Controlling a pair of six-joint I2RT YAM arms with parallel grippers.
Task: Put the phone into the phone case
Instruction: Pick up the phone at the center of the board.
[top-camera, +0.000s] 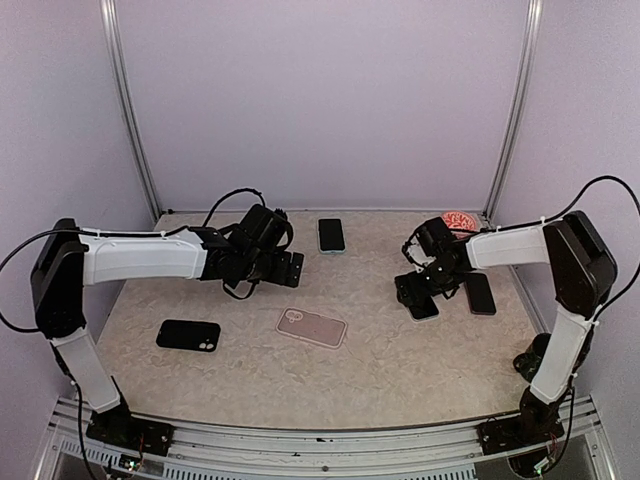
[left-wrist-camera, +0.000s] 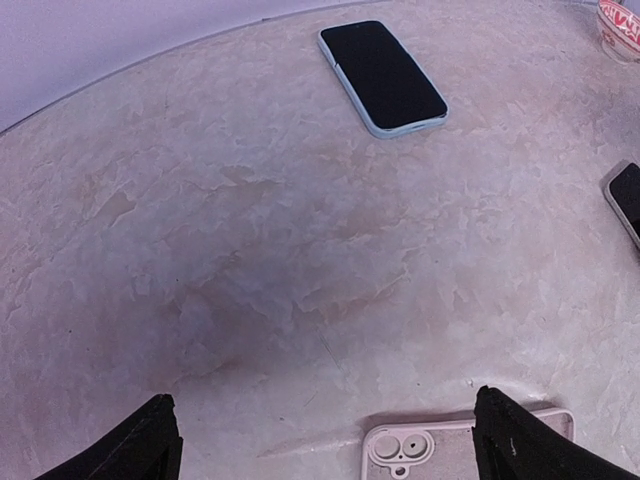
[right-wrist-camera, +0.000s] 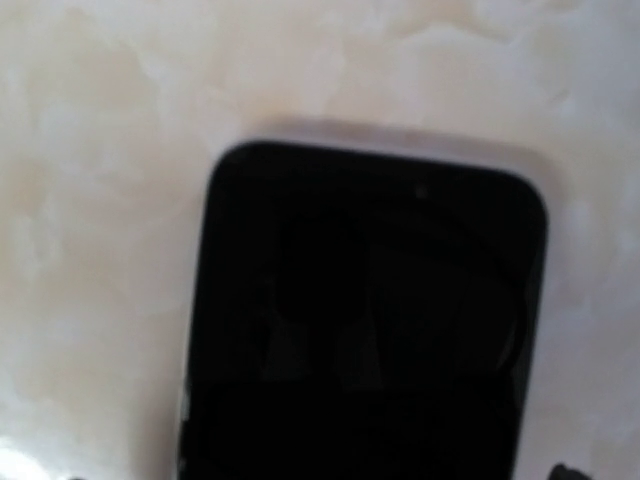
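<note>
Left gripper (left-wrist-camera: 322, 415): jaws spread to their full width, holding and touching nothing. In the wrist view its two dark fingers (left-wrist-camera: 135, 450) stand at the lower corners, with mostly bare table (top-camera: 400, 370) between them. The camera-cutout end of the empty pink phone case (left-wrist-camera: 440, 447) shows at the bottom edge.

Right gripper (top-camera: 418, 292): poised directly over a bare black phone (right-wrist-camera: 365, 320) lying flat, screen up, right of centre in the overhead view. Its blurred wrist view shows mostly the phone. The jaws are wide apart.

The pink case lies at centre, well apart from that phone.

Also present: a phone in a light blue case (left-wrist-camera: 385, 75), upper centre; a second bare phone (top-camera: 481, 293), just beside the right gripper; a black handset (top-camera: 188, 335), lower left.

Writing: a red-and-white object (top-camera: 460, 221) at the far right carries red markings, not legible.
</note>
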